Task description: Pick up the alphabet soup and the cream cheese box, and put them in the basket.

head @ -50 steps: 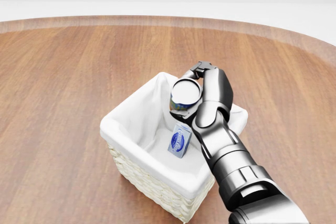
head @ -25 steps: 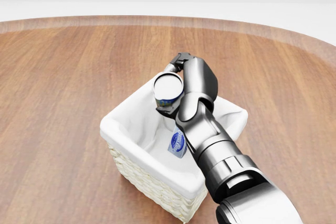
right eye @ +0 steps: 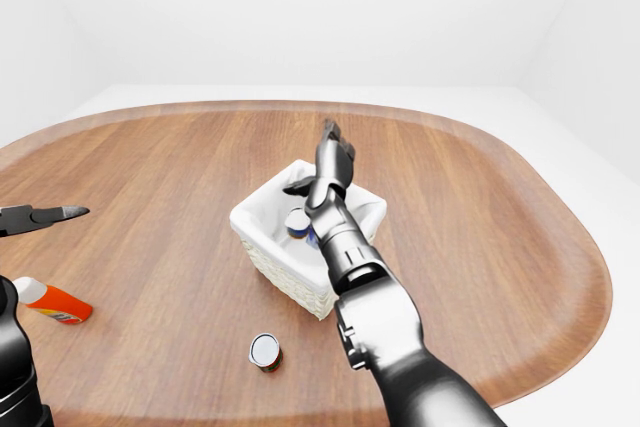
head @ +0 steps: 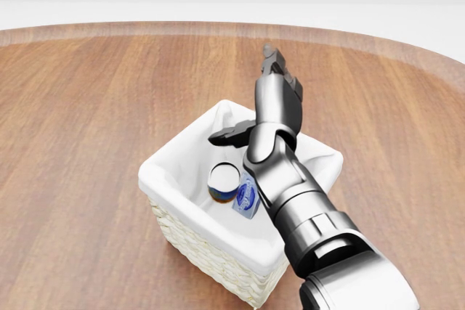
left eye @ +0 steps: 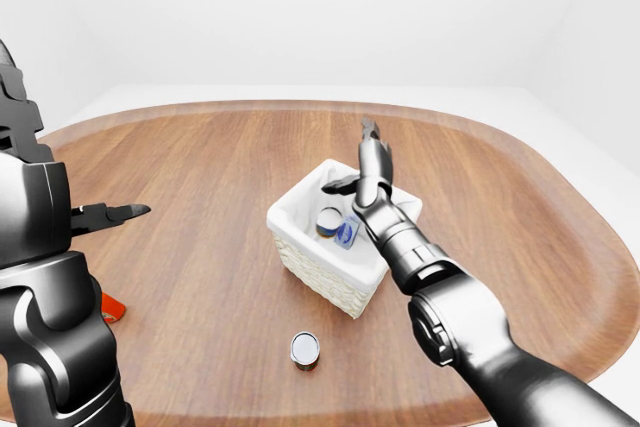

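While the right hand hangs above the basket with its fingers spread wide and nothing between them, the alphabet soup rests tilted inside the basket on the white liner, well below the hand and clear of every finger. Touching or just beside the can, on its right in the head view, the cream cheese box leans on the basket floor. One finger of the right hand juts out over the basket's far rim. Both task items appear to lie within the basket, so the placing step looks finished, and what remains is judged to be lifting the arm clear without clipping the rim or tipping the can. On the near side of the basket, toward the bottom of the left-eye view, a second can stands alone on the wooden table. Far to the basket's left, the left hand hovers over the table with its fingers apart, holding nothing, and an orange tube lies beneath it.
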### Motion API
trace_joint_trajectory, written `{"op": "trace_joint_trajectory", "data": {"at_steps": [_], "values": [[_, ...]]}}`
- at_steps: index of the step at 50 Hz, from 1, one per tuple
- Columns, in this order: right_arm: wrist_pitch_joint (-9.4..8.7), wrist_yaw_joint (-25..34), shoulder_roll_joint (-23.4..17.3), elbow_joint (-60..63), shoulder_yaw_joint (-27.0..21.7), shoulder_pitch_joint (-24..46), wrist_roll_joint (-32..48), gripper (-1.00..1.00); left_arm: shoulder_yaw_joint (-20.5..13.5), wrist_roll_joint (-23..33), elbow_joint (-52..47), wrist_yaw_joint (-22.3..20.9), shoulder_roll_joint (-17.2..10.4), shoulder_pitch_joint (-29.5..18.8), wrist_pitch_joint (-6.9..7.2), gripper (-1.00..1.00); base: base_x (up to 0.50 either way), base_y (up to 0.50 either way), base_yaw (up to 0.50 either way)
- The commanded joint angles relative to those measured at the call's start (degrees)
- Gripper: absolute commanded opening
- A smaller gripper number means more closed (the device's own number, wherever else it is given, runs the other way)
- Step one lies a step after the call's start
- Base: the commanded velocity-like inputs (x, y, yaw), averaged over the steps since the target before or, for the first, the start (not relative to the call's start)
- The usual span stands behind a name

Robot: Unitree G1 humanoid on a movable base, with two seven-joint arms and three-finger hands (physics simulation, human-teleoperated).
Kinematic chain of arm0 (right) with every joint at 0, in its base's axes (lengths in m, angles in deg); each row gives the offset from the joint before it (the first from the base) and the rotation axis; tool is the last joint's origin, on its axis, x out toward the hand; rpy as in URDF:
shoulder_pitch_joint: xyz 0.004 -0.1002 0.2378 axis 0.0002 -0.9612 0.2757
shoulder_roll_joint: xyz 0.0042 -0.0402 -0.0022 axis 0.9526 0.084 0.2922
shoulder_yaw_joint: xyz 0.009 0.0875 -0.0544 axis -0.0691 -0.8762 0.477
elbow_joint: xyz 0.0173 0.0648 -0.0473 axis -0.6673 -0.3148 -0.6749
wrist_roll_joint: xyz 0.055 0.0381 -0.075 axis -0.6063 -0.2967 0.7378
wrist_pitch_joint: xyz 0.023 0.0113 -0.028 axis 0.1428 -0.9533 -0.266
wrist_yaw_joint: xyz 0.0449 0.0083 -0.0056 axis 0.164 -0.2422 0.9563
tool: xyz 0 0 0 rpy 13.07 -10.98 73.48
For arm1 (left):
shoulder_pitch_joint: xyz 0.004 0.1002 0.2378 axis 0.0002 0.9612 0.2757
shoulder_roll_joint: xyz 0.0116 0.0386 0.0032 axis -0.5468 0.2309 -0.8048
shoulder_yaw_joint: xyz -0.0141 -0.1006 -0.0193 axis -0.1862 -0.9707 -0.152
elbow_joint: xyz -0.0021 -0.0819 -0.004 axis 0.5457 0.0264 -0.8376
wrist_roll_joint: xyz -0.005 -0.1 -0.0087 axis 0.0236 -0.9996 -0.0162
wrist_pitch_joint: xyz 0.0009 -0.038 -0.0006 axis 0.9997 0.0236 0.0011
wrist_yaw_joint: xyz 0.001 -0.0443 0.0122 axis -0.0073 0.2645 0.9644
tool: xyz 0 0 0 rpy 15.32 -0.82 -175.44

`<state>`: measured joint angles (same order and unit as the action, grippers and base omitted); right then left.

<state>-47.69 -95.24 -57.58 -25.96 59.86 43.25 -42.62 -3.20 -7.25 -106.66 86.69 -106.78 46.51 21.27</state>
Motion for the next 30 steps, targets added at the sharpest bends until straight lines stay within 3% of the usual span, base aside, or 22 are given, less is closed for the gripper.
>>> {"op": "trace_joint_trajectory", "data": {"at_steps": [1,10,30], "values": [[0.00,0.0,-0.6,0.9,-0.2,0.0,-0.9,1.00,0.1,0.0,0.4,0.3,0.0,0.1,0.00,1.00,0.00,0.00,0.00],[0.00,0.0,-0.7,7.3,0.4,-0.1,-0.9,1.00,-0.1,0.0,-0.3,-0.3,-0.1,0.0,0.00,1.00,0.00,0.00,0.00],[0.00,0.0,1.7,38.1,2.3,-7.1,3.1,1.00,0.1,-0.1,0.9,0.7,0.1,0.2,0.00,1.00,0.00,0.00,0.00]]}}
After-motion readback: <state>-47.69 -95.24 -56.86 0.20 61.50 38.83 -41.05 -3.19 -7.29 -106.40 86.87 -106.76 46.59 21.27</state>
